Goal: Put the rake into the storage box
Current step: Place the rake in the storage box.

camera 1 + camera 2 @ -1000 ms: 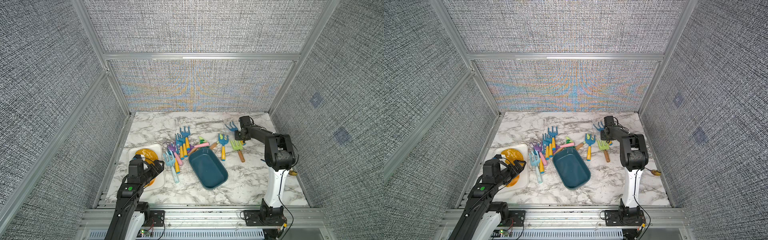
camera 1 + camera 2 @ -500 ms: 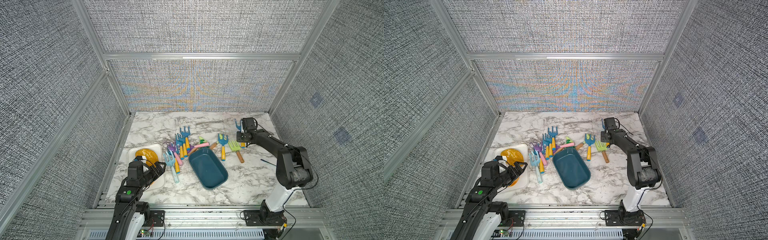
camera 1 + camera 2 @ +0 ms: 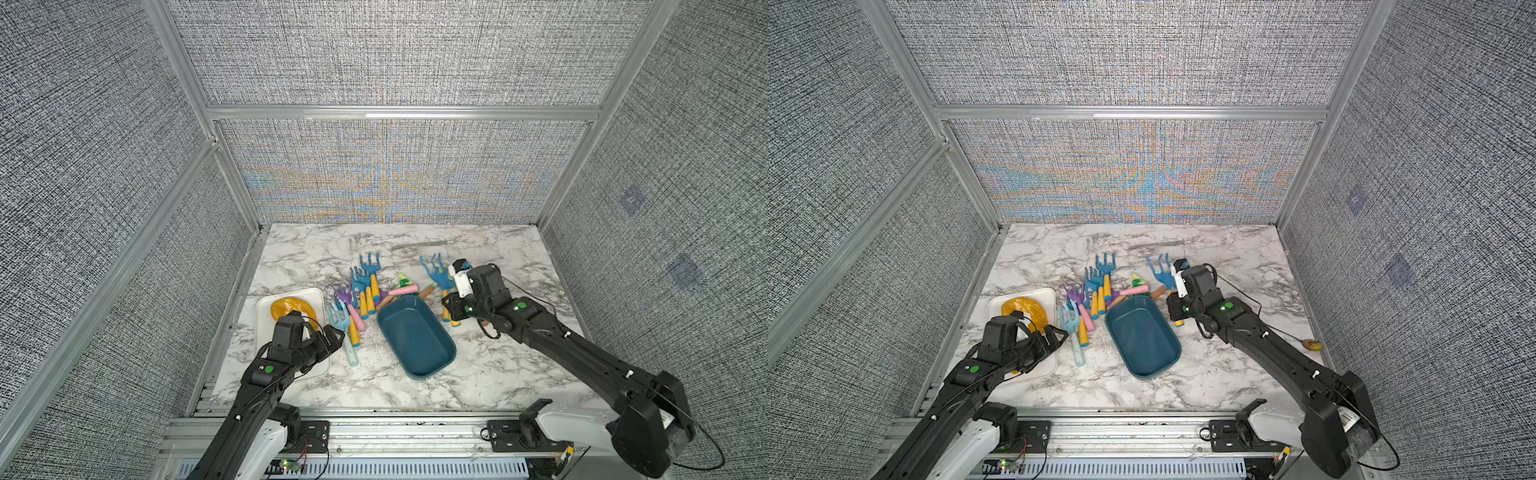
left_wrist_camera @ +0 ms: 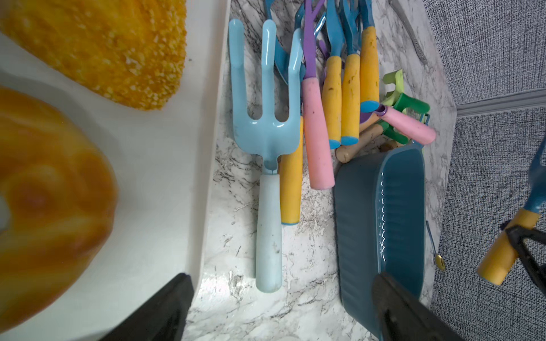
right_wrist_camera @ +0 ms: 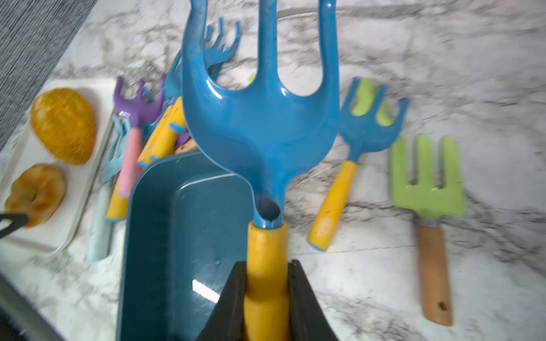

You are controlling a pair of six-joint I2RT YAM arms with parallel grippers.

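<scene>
Far left, our left tool (image 4: pixel 282 283) hangs with jaws spread wide, holding nothing, above the edge of the white tray (image 4: pixel 165 177) and a pale-blue rake (image 4: pixel 267 206). Mid-bench, the storage box (image 3: pixel 415 338) lies empty, with a heap of spare rakes (image 3: pixel 361 291) crowding its far end. To the right, our right tool (image 5: pixel 266 265) pinches the yellow handle of the blue rake (image 5: pixel 263 130). The rake is held clear of the bench (image 3: pixel 498 374), just beside the box's far right corner. A green rake (image 5: pixel 427 189) lies nearby. We see two risks. Gripped well behind its head, the rake may swing. It also looks about as long as the box, so a skewed release could perch it on the rim or shove the box.
</scene>
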